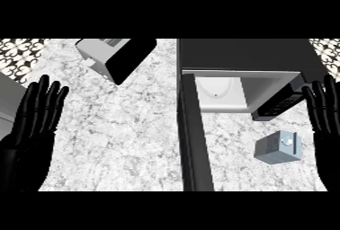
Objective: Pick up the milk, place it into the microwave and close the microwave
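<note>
The milk (279, 148) is a small grey-blue carton lying on the marble counter (119, 134) at the right, in front of the microwave. The microwave (246, 56) is a dark box at the upper right; its white inside (222, 92) shows, and its door (194, 139) swings out toward me as a long dark edge down the middle. My right hand (323, 112) rests open at the right edge, fingers up, beside the carton and apart from it. My left hand (36, 117) rests open at the left edge, fingers up, holding nothing.
A white and black appliance (116, 56) lies tilted on the counter at the upper left. A dark keypad panel (279, 104) sits at the microwave's right front. Patterned tiles (20, 54) show at the far left and the far right corners.
</note>
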Available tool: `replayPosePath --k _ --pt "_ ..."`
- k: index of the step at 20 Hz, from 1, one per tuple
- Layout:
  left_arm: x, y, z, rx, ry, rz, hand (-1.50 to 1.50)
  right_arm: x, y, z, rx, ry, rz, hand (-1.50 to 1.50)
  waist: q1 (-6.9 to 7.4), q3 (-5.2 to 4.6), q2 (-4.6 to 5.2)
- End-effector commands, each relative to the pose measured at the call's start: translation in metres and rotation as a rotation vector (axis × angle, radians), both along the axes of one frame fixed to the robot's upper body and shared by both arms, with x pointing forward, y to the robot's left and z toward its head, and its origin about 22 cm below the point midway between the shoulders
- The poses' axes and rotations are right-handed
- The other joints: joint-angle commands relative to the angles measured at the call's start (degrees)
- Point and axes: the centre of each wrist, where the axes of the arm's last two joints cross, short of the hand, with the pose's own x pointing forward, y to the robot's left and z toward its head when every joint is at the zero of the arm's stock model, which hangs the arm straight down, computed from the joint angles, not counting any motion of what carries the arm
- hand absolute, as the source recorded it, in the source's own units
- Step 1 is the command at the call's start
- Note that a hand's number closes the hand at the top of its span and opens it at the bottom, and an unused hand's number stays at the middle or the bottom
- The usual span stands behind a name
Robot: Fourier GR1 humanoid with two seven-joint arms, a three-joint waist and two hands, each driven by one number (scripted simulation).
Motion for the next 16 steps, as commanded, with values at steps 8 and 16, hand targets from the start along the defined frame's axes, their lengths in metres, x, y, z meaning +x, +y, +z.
replayPosePath --k 8,16 --pt "-0.017 -0.017 -0.018 -0.082 0.122 0.086 -1.50 0.006 -0.049 0.033 0.090 0.067 0.152 -1.50 0.04 1.85 0.19" --pt "-0.054 -0.036 -0.006 -0.111 0.111 0.076 -1.50 0.010 -0.074 0.009 0.126 0.099 0.104 -1.50 0.25 1.86 0.24"
